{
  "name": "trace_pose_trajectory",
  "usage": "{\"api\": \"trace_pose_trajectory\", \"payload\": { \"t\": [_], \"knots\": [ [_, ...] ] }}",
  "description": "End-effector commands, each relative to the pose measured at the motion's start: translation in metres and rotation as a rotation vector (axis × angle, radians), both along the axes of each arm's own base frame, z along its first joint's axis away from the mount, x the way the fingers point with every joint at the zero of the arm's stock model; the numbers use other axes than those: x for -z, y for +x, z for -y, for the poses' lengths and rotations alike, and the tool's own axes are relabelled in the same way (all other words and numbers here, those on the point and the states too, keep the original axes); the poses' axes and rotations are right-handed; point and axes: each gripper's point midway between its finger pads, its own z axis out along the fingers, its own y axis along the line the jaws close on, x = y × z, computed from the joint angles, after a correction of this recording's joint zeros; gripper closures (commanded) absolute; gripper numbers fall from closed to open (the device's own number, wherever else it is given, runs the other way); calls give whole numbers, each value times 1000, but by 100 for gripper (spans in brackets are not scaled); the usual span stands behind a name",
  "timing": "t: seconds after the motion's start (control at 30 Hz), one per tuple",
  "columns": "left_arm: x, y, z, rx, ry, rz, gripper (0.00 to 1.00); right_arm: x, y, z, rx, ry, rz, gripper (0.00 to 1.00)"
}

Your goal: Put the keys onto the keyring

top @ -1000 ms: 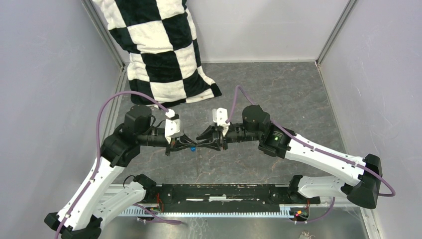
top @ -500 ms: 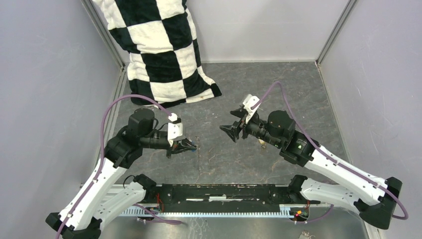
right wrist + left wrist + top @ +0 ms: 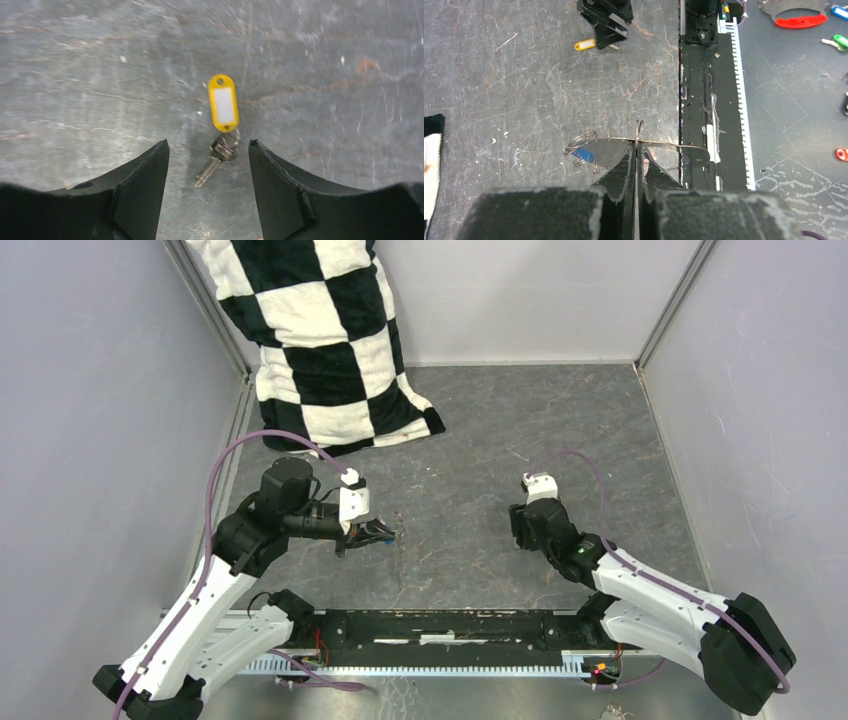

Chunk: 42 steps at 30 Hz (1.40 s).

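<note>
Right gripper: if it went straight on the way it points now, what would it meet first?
Most likely the yellow-tagged key, lying on the table straight ahead between the right gripper's open fingers. Nothing shows in between, though I can't tell how far off it is.

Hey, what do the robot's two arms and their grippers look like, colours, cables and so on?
The left arm and right arm both have white links, bulky black joints and a purple cable looping to a small white block at the wrist. The fingers are black, tapering wedges. A green light glows on the right arm.
</note>
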Motion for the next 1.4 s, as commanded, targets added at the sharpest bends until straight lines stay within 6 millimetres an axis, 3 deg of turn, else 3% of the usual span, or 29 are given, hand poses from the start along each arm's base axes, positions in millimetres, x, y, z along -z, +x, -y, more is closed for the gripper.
{"api": "trace_pose_trajectory", "payload": {
  "t": [0.0,0.43,1.0,1.37],
  "knots": [
    [-12,3,3,24,-29,79,98,-2,16,9,140,98,59,36],
    [-14,2,2,23,-34,90,98,21,22,22,184,185,-5,58],
    [-21,4,3,4,-58,108,98,31,18,27,197,203,-38,66],
    [-22,4,3,5,-59,112,98,34,16,29,198,205,-47,79]
  ]
}}
